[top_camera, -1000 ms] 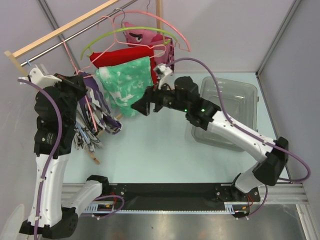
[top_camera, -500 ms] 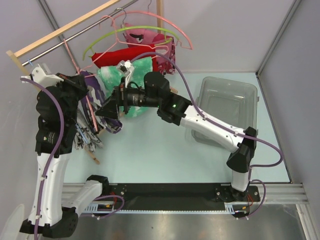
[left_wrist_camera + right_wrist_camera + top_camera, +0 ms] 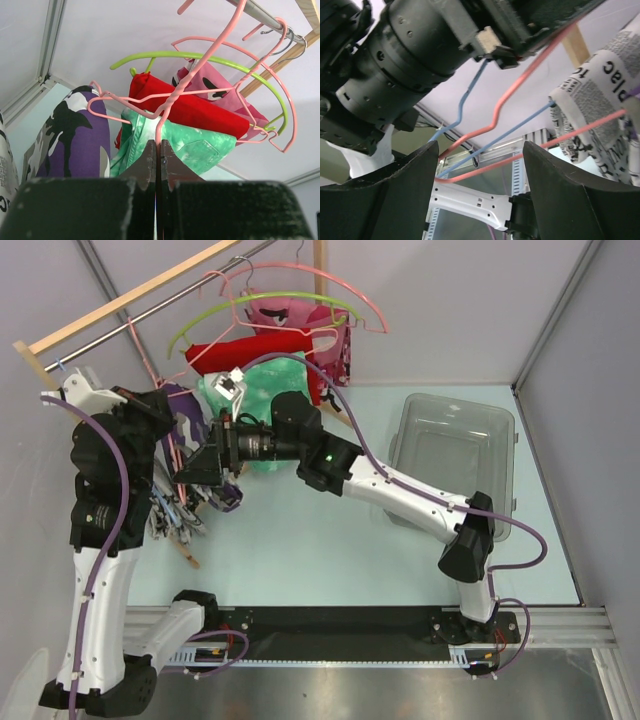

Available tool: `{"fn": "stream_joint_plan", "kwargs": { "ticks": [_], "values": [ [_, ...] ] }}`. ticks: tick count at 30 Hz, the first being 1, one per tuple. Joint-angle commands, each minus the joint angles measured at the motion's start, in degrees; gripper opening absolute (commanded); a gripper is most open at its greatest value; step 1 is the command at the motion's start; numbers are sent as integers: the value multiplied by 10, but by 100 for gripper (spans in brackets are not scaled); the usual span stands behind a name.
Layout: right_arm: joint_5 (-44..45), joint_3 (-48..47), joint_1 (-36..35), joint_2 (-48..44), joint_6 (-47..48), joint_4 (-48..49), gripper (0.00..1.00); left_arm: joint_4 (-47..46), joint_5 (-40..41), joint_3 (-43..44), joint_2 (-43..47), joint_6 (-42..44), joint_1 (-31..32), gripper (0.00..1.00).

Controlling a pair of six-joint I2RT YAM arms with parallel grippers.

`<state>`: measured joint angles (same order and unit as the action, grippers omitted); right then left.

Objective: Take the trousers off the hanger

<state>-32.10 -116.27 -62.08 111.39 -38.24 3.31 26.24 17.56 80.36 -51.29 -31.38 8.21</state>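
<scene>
**A:** What has changed over the last second?

**B:** The right arm has swung away from the clear bin [image 3: 460, 400] and across to the left. The right gripper [image 3: 480, 155] now sits right at the bundle hanging beside the left arm. Its jaws have narrowed a little but stand wide, closed on nothing. A pink wire and a thin blue wire [image 3: 465, 100] cross the gap between them.

**A:** And the other pincer?

**B:** The left gripper [image 3: 156, 156] stays pinched tight on the hanger [image 3: 159, 131], low on its wire stem.

**A:** Where are the trousers?

**B:** The trousers [image 3: 80, 140] are still draped on that hanger, at the left of the table below the rail [image 3: 150, 302]. They are pressed against the newsprint garment [image 3: 600, 100].

**A:** What does that mean for the task?

**B:** I judge the hold is set and the pull has not begun. The right jaws still need cloth rather than wire.

**A:** Materials?

**B:** The trousers are soft, limp cloth in purple, white, grey and black camouflage, hanging in loose folds. The hanger is thin, springy pale pink wire, triangular with a twisted neck. Behind it are a smooth lime-green hanger [image 3: 200, 54], a red garment [image 3: 190, 107] and a mottled green-and-white garment [image 3: 200, 150], all crowded together, so snagging looks likely
</scene>
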Motion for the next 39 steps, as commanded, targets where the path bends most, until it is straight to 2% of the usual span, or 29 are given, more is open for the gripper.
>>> {"fn": "stream_joint_plan", "kwargs": {
  "ticks": [1,6,10,14,15,17,18,19,20,21,23,25,26,27,29,37,39],
  "values": [
    [-36,-8,-17,1,-27,39,74,-86,-60,11,20,5,3,0],
    [-49,-6,-24,1,-54,67,73,-83,-54,9,22,12,3,0],
    [-39,-2,-26,2,-53,57,64,-79,-53,16,24,13,4,0],
    [-45,19,-27,3,-77,89,54,-56,-63,33,18,1,4,0],
    [-49,21,-27,5,-83,93,44,-40,-67,42,12,-4,3,0],
    [-57,22,-25,8,-85,94,30,-16,-71,59,1,-22,3,0],
    [-60,28,-24,7,-83,94,18,18,-75,81,-5,-28,3,1],
    [-66,33,-19,5,-84,95,13,35,-74,94,-20,-39,3,2],
    [-70,39,-15,1,-84,103,8,56,-72,105,-26,-46,3,9],
    [-76,49,-10,-3,-86,112,0,88,-71,123,-31,-52,3,13],
    [-104,74,6,-7,-96,142,0,115,-65,134,-40,-72,3,28],
    [-146,77,16,-6,-102,151,0,136,-65,139,-41,-90,3,37],
    [-163,76,24,-2,-103,162,0,140,-66,139,-42,-100,3,46],
    [-194,74,28,1,-102,162,0,148,-66,140,-41,-108,3,50],
    [-209,66,38,3,-93,147,0,152,-68,140,-42,-132,2,55],
    [-296,38,60,7,-86,144,0,153,-39,126,-48,-189,2,60],
    [-310,24,62,14,-90,146,0,153,-33,117,-50,-202,2,64]
  ]
}}
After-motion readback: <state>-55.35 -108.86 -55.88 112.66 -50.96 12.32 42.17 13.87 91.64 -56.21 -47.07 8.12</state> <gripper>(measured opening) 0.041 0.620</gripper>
